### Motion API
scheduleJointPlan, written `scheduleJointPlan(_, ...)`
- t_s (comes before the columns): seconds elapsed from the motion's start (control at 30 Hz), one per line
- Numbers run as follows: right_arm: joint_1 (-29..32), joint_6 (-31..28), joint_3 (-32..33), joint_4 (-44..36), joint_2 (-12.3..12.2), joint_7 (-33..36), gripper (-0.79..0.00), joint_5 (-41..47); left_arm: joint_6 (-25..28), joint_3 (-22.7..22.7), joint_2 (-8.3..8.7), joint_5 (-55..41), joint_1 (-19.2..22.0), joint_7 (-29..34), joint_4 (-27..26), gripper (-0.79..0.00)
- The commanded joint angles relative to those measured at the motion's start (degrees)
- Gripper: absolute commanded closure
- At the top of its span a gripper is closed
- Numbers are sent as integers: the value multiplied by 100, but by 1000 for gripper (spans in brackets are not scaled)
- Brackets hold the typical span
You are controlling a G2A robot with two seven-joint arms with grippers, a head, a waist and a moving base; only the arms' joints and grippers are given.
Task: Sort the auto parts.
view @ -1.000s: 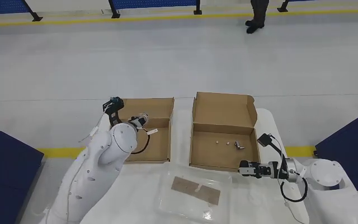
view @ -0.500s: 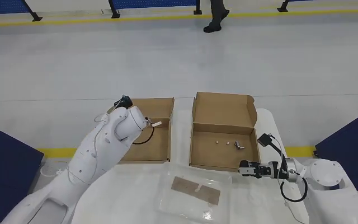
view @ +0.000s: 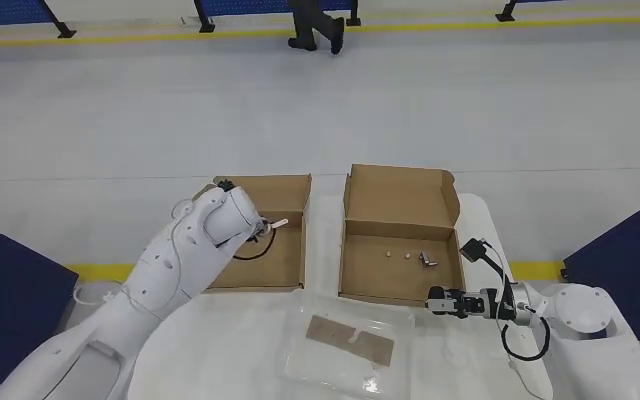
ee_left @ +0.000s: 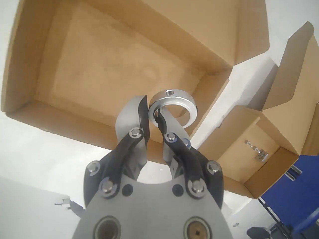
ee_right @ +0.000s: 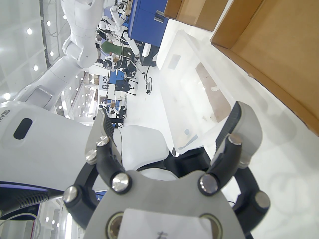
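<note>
**Silver ring gripped above the left box, right jaws spread**

A white table (view: pixel 250 330) carries two open cardboard boxes side by side, with a narrow strip of tabletop between them. The left box (view: pixel 270 187) has a bare floor. The right box (view: pixel 400 195) has its lid flap standing up at the far side. In front of the two, nearer the robot, sits a clear tray (view: pixel 300 340) with a brown cardboard strip (view: pixel 350 340) lying flat in it.

The left gripper (ee_left: pixel 151 115) hangs over the left box. Its jaws are clenched on the wall of a silver ring (ee_left: pixel 179 96) — one finger outside the band, the other through the hole. The ring is held clear of the box floor, its threaded side hole turned up toward the wrist camera.

The right gripper (ee_right: pixel 170 113) is held well above the table, just in front of the right box's near wall and beside the tray's end; its jaws are spread wide and hold nothing.

On the right box's floor lies a small metal bracket (view: pixel 428 257), and just beside it two tiny pale pieces (view: pixel 388 255) — too small to identify.
</note>
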State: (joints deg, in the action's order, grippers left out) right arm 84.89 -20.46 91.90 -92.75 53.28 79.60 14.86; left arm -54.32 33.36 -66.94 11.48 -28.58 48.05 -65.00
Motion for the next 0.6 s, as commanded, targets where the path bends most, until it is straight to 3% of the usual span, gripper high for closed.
scheduleJointPlan(0.0, 0, 0, 0, 0, 0, 0, -785, 0, 83, -38, -36, -75, 93, 244, 266, 0)
scheduleJointPlan(0.2, 0, 0, 0, 0, 0, 0, -785, 0, 372, -375, -283, -441, 396, 563, 1208, 0)
scheduleJointPlan(0.57, 0, 0, 0, 0, 0, 0, -785, 0, 637, -844, -870, -733, 653, 645, 2401, 0)
